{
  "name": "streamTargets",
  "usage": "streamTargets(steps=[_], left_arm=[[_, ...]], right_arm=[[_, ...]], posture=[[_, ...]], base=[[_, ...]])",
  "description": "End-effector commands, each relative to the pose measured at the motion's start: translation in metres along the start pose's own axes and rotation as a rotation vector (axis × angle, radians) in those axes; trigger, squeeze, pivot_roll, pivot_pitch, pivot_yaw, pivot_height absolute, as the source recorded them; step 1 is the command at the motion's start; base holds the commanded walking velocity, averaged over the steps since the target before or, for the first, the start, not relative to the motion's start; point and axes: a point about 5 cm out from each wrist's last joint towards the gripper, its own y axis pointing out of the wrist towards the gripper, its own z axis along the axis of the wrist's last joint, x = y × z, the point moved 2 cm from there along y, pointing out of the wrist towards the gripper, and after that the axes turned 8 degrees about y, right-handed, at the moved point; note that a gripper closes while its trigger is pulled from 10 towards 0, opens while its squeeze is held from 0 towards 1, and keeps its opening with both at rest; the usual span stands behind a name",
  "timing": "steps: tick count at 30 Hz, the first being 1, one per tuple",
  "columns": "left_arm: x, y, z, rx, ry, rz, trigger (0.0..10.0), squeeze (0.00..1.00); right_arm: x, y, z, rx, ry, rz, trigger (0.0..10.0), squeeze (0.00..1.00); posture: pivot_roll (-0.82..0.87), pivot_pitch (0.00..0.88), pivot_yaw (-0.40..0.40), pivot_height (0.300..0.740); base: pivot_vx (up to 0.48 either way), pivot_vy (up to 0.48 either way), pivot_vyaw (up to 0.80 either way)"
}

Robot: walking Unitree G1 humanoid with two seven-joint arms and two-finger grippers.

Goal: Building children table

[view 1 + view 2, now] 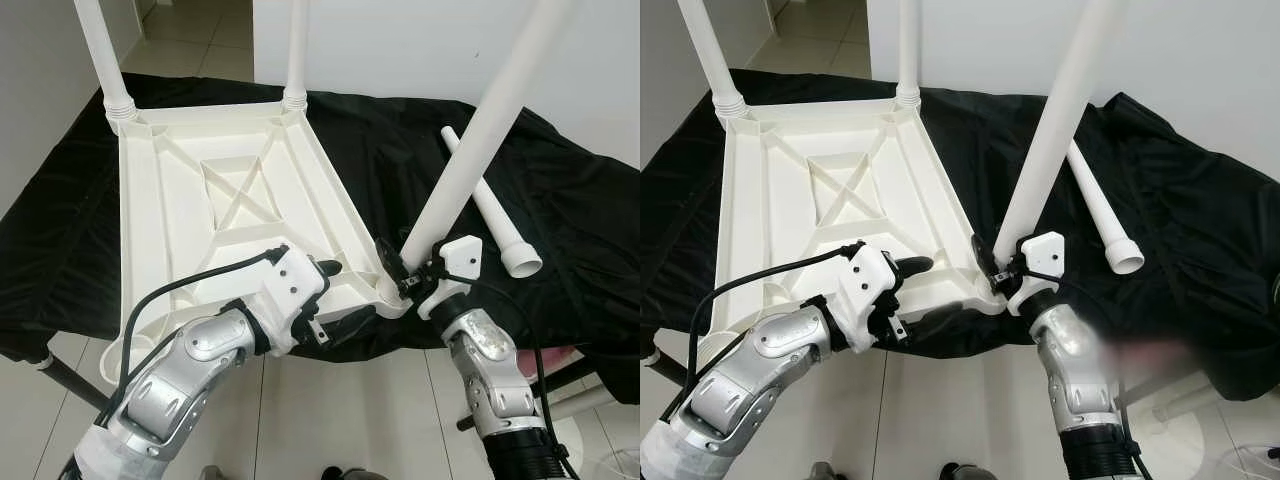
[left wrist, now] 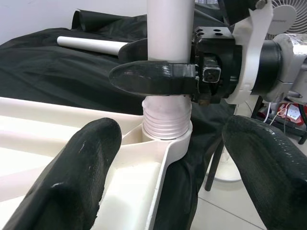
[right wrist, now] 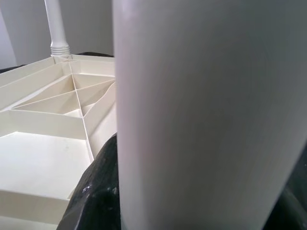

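Observation:
The white plastic table top (image 1: 160, 230) lies upside down on a black cloth. Two white legs (image 1: 100, 50) (image 1: 296, 50) stand in its far corners. My right gripper (image 1: 395, 265) is shut on a third leg (image 1: 470, 150), low on its shaft. That leg leans to the right, and its threaded end (image 2: 167, 122) sits in the near right corner socket (image 2: 175, 143). My left gripper (image 1: 340, 295) is open, with one finger over the table top and one out in front of its near rim, just left of that corner. A fourth leg (image 1: 495, 215) lies loose on the cloth to the right.
The black cloth (image 1: 560, 180) drapes over a low support that ends just before me, with tiled floor (image 1: 330, 410) below. A white wall (image 1: 400, 40) stands behind. A fan's white base (image 1: 600, 440) stands on the floor at the right, close to my right arm.

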Motion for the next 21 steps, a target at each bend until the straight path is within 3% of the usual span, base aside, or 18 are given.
streamTargets(steps=[1,11,21], left_arm=[[0.005,0.0,0.0,-0.009,0.011,-0.046,10.0,0.0],[0.005,-0.001,-0.001,-0.011,0.009,-0.041,10.0,0.0],[0.003,0.002,-0.001,-0.009,0.009,-0.027,10.0,0.0]], right_arm=[[0.003,-0.016,-0.039,-0.187,-0.014,-0.044,10.0,0.0],[0.003,-0.016,-0.042,-0.184,-0.015,-0.076,10.0,0.0],[0.024,-0.006,-0.038,-0.157,-0.041,-0.198,10.0,0.0]], posture=[[0.03,0.118,-0.067,0.74],[0.03,0.122,-0.071,0.74],[0.03,0.127,-0.073,0.74]], base=[[0.0,0.0,0.0],[0.0,0.0,0.0],[0.0,0.0,0.0]])
